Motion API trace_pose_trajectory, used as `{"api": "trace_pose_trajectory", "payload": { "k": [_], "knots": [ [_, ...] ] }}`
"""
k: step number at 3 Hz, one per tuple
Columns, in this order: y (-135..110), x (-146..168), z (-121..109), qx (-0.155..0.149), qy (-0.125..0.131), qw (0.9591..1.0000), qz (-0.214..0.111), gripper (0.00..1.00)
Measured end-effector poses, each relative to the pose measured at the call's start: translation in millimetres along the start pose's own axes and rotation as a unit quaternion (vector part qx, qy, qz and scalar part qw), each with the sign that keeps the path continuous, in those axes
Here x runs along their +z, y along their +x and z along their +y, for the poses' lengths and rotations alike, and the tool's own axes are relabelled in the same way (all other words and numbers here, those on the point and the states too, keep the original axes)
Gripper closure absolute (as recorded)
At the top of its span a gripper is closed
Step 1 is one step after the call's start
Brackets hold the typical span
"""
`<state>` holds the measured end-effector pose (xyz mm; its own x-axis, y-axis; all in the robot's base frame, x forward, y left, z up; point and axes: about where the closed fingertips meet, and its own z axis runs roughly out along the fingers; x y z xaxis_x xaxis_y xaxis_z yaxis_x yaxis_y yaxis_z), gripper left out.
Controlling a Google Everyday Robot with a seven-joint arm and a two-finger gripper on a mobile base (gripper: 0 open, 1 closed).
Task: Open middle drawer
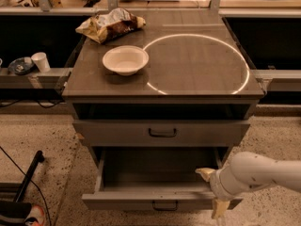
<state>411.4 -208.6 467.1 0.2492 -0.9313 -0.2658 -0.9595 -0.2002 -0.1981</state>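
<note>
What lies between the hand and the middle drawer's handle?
Only bare front panel of the middle drawer; the hand is at its right end, in camera view.

No legible text or labels

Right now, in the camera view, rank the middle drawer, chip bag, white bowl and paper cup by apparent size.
1. middle drawer, though it is nearest the camera
2. chip bag
3. white bowl, slightly smaller
4. paper cup
The gripper sits at the drawer's front right corner.
</note>
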Motion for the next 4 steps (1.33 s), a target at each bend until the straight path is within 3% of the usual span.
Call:
{"api": "trace_pose_trajectory", "payload": {
  "k": [1,2,3,4],
  "knots": [
    [7,-3,-23,0.006,-0.011,0.9989,-0.044,0.38],
    [5,-2,-42,0.010,-0.019,0.9978,-0.063,0.63],
    [1,6,-52,0.010,-0.035,0.9971,-0.066,0.85],
    [1,8,-54,0.010,-0.038,0.9970,-0.067,1.00]
  ]
}}
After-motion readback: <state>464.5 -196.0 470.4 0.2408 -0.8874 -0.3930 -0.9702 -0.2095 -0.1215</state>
